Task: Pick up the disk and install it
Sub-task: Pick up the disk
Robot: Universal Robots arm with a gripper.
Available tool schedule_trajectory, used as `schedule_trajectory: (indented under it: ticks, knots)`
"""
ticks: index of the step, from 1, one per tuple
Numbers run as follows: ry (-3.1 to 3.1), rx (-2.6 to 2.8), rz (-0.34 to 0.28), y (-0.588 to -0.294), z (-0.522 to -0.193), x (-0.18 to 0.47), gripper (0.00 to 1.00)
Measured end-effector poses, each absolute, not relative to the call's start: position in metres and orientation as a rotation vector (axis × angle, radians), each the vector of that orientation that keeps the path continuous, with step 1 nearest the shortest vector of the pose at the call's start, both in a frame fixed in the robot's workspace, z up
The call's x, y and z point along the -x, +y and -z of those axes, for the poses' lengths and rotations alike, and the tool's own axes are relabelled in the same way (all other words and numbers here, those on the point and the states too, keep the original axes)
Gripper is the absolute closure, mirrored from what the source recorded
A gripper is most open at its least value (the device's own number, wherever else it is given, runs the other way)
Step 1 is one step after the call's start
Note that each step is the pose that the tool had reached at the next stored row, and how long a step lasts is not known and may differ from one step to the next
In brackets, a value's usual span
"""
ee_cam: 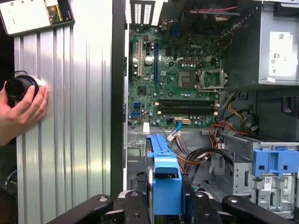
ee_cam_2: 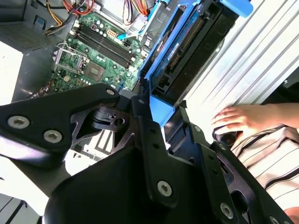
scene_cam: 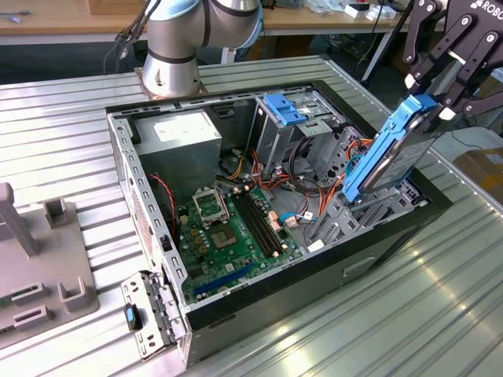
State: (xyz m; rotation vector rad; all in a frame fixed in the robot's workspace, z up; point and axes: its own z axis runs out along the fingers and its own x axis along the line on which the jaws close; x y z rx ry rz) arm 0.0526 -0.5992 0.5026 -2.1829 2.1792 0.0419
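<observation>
**Over the open computer case, the claw grips the disk**

Over the end of the computer case (scene_cam: 393, 228) at the exterior view's right, the claw (scene_cam: 431, 100) is clamped on the upper end of the disk (scene_cam: 389, 153). The disk hangs steeply tilted, with its lower end down at a grey metal bay (scene_cam: 346, 216) inside the case. Whether it touches the bay cannot be told.

The exterior view also takes in the arm's base (scene_cam: 177, 47) on the ribbed metal surface (scene_cam: 63, 118) behind the case. A grey fixture (scene_cam: 39, 267) sits at that view's left, well apart from the case.

Both wrist views show a person's hand (ee_cam: 21, 109) resting on the surface outside the case wall. In the first wrist view it covers a round black object (ee_cam: 17, 86), and a phone (ee_cam: 37, 14) lies nearby. The second wrist view adds a striped sleeve (ee_cam_2: 266, 149).

Inside the case lie the green motherboard (ee_cam: 177, 79) and a silver power supply (scene_cam: 185, 133). A second grey cage carries a blue latch (scene_cam: 284, 108). Orange and red cables (scene_cam: 326, 169) crowd the space beside the bay, close to the disk's lower end.
</observation>
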Motion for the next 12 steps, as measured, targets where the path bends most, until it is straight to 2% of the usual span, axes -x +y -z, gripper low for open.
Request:
schedule_trajectory:
  ticks: [12]
  knots:
    - [2.186, 2.176, -0.041, -0.598, -0.488, -0.068, 0.64]
